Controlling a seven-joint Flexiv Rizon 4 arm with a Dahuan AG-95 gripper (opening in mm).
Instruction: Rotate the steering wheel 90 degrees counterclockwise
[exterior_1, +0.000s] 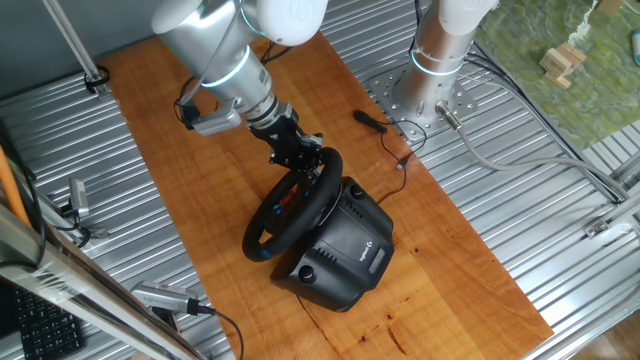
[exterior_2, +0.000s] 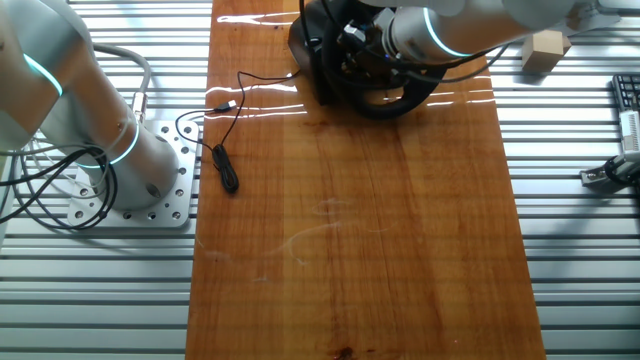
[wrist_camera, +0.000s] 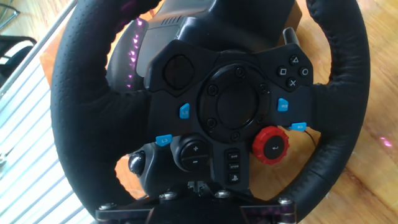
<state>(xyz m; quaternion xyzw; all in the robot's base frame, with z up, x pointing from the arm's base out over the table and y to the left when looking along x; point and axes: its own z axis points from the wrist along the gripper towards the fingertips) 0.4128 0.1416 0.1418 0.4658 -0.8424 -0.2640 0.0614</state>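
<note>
The steering wheel (exterior_1: 262, 228) is a black round rim with spokes, standing tilted on its bulky black base housing (exterior_1: 345, 250) on the wooden board. My gripper (exterior_1: 312, 158) is at the far upper end of the rim and looks shut on it. In the hand view the wheel (wrist_camera: 74, 112) fills the frame, showing the hub with blue buttons and a red knob (wrist_camera: 270, 145). There the bottom of the rim is out of sight, so the contact can't be seen. In the other fixed view the wheel (exterior_2: 400, 100) is at the top, half hidden by my arm.
A thin black cable with a plug (exterior_1: 372, 120) lies on the board behind the wheel, also seen in the other fixed view (exterior_2: 225, 165). The arm's metal mount (exterior_1: 420, 95) stands beside the board. Ribbed metal table surrounds the wooden board (exterior_1: 200, 150). Wooden blocks (exterior_1: 560, 60) lie far right.
</note>
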